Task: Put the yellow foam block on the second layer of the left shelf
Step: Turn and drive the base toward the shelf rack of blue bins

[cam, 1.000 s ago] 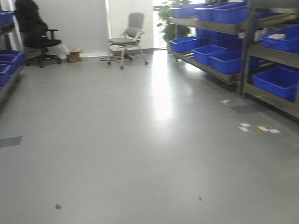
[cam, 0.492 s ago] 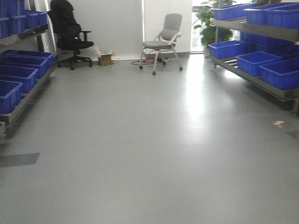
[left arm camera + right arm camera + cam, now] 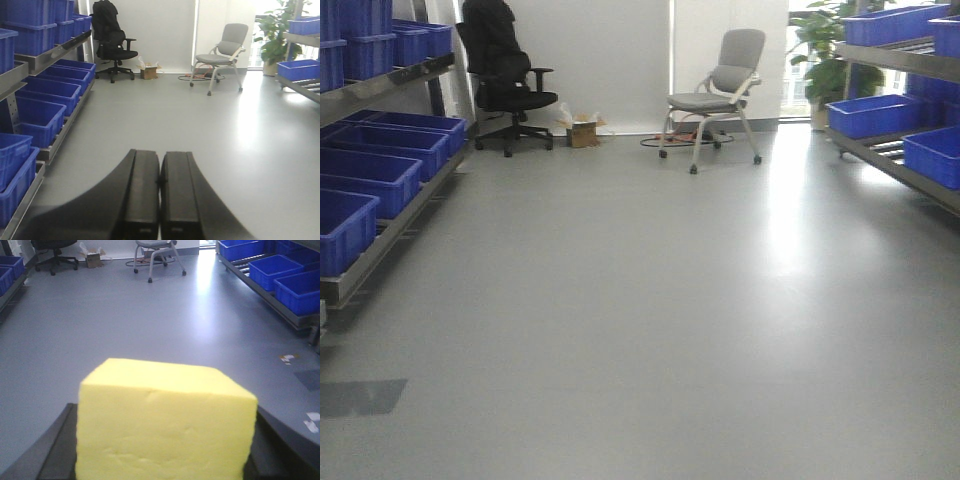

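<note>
On your left, the shelf (image 3: 400,228) of blue bins (image 3: 370,175) runs along the grey floor (image 3: 650,320); a black chair (image 3: 510,85) and a grey chair (image 3: 715,95) stand far back. Your right gripper (image 3: 165,457) clamps the yellow foam block (image 3: 165,410); the left gripper (image 3: 160,200) has its jaws pressed together.

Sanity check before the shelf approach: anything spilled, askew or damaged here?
Only minor litter: pale scraps on the floor beside the right shelf, plus a cardboard box and loose cables near the grey chair. The yellow foam block looks intact; the blue bins sit straight.
</note>
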Robot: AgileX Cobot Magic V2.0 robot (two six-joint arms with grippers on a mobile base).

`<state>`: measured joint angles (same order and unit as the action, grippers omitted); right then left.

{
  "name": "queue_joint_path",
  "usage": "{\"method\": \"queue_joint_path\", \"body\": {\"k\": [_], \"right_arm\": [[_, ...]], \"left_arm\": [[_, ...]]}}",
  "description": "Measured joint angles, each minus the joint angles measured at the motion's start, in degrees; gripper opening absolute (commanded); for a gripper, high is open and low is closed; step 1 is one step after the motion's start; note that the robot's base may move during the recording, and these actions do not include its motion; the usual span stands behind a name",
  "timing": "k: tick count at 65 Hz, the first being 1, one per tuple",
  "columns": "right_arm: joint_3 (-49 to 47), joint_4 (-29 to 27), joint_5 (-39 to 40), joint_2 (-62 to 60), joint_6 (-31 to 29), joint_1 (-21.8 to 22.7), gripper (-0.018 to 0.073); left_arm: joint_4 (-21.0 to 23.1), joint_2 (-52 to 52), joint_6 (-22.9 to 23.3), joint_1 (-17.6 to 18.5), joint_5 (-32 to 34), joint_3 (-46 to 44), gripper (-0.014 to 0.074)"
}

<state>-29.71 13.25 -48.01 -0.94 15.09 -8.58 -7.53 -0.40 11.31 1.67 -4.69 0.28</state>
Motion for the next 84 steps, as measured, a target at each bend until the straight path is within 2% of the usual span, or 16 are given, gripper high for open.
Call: {"method": "queue_joint_path", "body": {"k": [84], "right_arm": [[0.00,0.00,0.00,0.00,0.00,0.00,0.0255]], "left_arm": [[0.00,0.00,0.00,0.00,0.00,0.00,0.0136]]}}
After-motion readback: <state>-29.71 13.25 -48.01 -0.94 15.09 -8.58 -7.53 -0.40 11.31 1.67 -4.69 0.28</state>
